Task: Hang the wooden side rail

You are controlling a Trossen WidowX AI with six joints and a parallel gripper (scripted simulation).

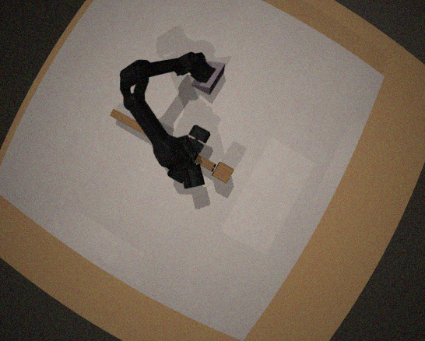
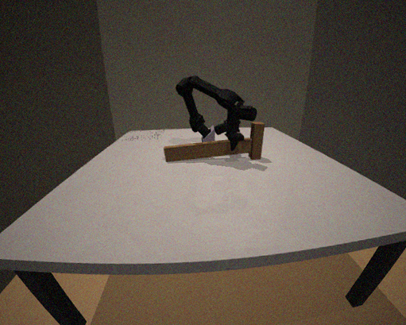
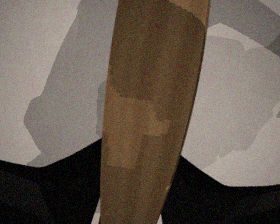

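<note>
The wooden side rail [image 1: 126,120] [image 2: 196,152] [image 3: 150,90] stands on its narrow edge, its far end low at the table and its hook end slightly raised. My gripper [image 2: 234,144] [image 3: 135,141] is shut on the rail, near the hook end, with one finger on each side. The headboard post [image 1: 223,172] [image 2: 257,141] stands upright just beyond that end. The dark steel hooks [image 1: 214,167] show as small marks between rail and post. Rail and post look close together or touching. The slot and pins are hidden, so I cannot tell whether the hooks sit on the pins.
The arm's base stands on a purple-grey block [image 1: 219,79] [image 2: 210,137] at the back. The arm arches over the middle of the rail. A faint paler rectangle [image 1: 270,195] shows on the table beyond the post. Shadows of the arm fall around the rail and post.
</note>
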